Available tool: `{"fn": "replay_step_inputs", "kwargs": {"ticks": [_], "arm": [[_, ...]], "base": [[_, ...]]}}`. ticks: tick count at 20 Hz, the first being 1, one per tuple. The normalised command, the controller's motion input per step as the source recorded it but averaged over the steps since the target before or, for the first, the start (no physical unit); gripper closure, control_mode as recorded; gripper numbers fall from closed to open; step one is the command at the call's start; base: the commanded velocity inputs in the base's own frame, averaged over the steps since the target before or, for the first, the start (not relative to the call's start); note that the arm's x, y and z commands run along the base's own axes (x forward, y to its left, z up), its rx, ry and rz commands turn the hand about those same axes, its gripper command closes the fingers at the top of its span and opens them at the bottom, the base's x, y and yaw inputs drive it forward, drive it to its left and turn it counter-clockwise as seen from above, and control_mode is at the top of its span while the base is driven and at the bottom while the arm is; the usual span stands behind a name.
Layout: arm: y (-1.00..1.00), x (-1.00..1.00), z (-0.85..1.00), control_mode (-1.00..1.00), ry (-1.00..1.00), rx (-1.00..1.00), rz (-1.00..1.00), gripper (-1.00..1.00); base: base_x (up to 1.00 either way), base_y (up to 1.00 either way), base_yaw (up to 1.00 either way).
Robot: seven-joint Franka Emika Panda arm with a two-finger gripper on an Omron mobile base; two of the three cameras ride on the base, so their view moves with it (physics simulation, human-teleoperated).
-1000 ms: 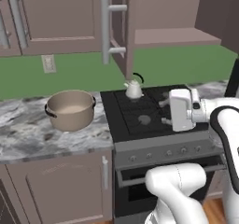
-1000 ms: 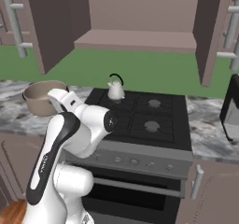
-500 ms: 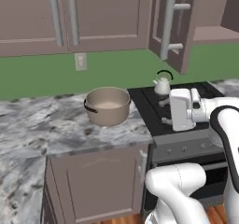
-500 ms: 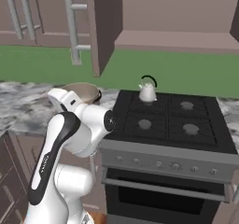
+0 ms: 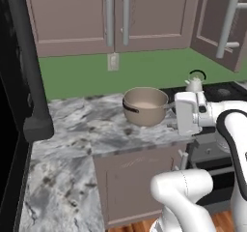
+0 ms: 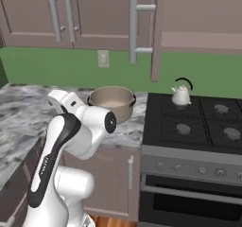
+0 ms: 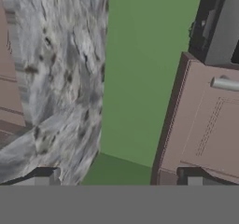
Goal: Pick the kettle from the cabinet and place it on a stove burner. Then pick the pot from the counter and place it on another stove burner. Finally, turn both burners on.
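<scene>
The tan pot stands on the marbled counter, just left of the black cooktop. The small silvery kettle sits on the back-left burner; the front-left burner is bare. The cabinet above the stove has its door swung open. My gripper is open, its tips wide apart with nothing between them, facing counter, green wall and cabinet fronts. Its white hand hangs in front of the pot, still well short of it.
A tall black appliance rises at the far left over the counter corner. Closed wall cabinets with grey bar handles hang above the pot, with a wall outlet below them. Base cabinets and the oven front lie under the work surface.
The base has driven left, so the whole scene slid right in both base views; pot and counter now fill the middle. Kettle and pot keep their places. The gripper stays open.
</scene>
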Motion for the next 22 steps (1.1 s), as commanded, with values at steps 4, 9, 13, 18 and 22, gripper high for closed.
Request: {"fn": "replay_step_inputs", "kwargs": {"ticks": [4, 9, 13, 18, 22], "arm": [[0.00, 0.00, 0.00, 1.00, 0.00, 0.00, 0.00, -1.00], [0.00, 0.00, 0.00, 1.00, 0.00, 0.00, 0.00, -1.00], [0.00, 0.00, 0.00, 1.00, 0.00, 0.00, 0.00, -1.00], [0.00, 0.00, 0.00, 1.00, 0.00, 0.00, 0.00, -1.00], [0.00, 0.00, 0.00, 1.00, 0.00, 0.00, 0.00, -1.00]], "base": [[0.26, 0.47, -0.06], [0.32, 0.38, -0.03], [0.39, 0.29, 0.00], [0.47, 0.31, 0.00], [0.55, 0.30, 0.00]]}}
